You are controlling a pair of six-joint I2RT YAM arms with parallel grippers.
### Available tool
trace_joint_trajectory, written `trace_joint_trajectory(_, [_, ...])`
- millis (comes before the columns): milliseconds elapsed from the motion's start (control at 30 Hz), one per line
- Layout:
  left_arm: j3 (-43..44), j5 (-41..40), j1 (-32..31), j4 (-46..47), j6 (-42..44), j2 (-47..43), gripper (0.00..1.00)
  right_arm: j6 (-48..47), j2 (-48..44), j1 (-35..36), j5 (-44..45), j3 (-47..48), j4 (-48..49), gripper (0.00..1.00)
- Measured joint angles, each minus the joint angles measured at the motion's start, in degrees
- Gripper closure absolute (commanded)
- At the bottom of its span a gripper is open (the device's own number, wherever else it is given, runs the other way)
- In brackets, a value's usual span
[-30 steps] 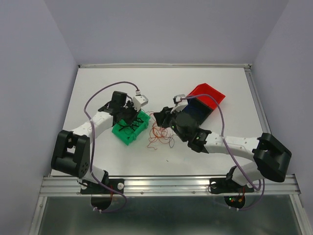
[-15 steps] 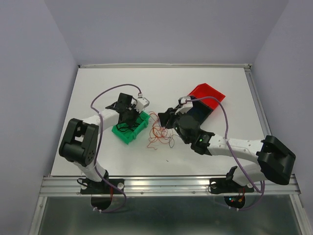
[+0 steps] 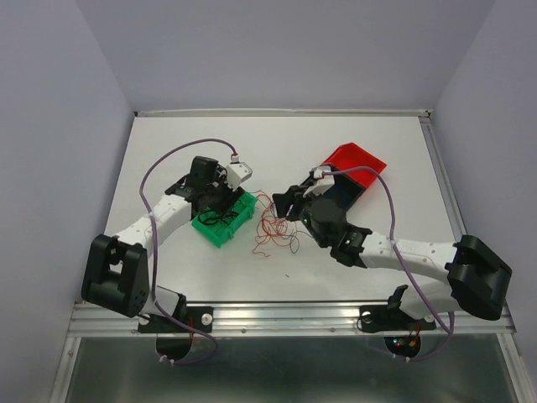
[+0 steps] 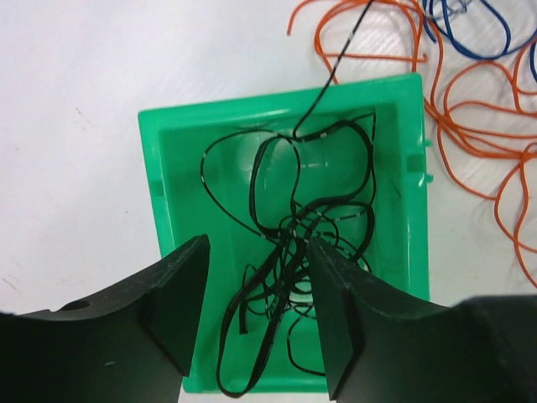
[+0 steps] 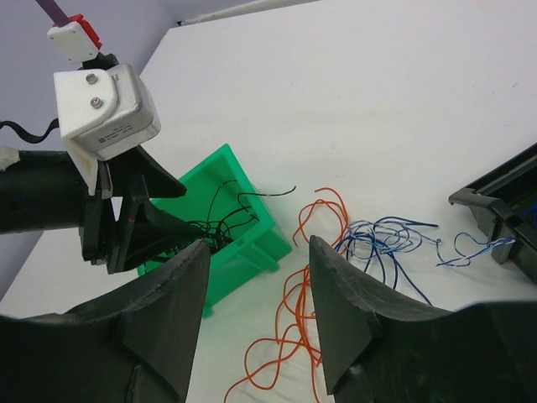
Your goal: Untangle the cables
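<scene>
Left gripper [image 4: 256, 252] spread over black cables [image 4: 289, 210] in green bin [image 4: 159, 193], right gripper [image 5: 258, 252] wide above orange cables [image 5: 294, 311] right of the bin

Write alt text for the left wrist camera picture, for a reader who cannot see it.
A green bin holds a tangle of black cables, seen from above past the open left end effector. Orange cables and blue cables lie on the white table beside the bin, and one black strand trails over its rim.
</scene>
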Motion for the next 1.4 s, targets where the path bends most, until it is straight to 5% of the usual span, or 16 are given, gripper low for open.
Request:
trace_joint_trajectory(167, [0.0,-0.4,0.0,-5.1,1.2,-3.6,0.31,0.3,0.0,0.0,0.3,0.0,-3.5,0.33])
trace_joint_trajectory(300, [2.6,1.4,0.0,-9.1,2.0,-8.6,0.18,1.2,0.0,0.0,1.4,0.2,-10.8,0.27])
trace_joint_trajectory(533, [8.7,4.3,-4.8,-8.6,1.4,-11.6,0.16,4.1,-4.5,0.0,10.1,0.2,-22.0,0.22])
trace_joint_trajectory(900, [12.7,2.0,-20.0,3.2,1.0,4.9,0.15,8.1,-3.7,-1.3,16.3,0.2,-27.3,0.2])
trace_joint_trajectory(1300, [6.0,-0.2,-22.1,7.0,1.7,11.9,0.18,11.4,-21.7,-1.6,16.2,-5.0,-30.9,0.19])
trace_joint_trajectory(1400, [6.0,-0.2,-22.2,5.2,1.9,14.0,0.26,11.4,-21.9,-1.6,16.1,-6.2,-31.6,0.19])
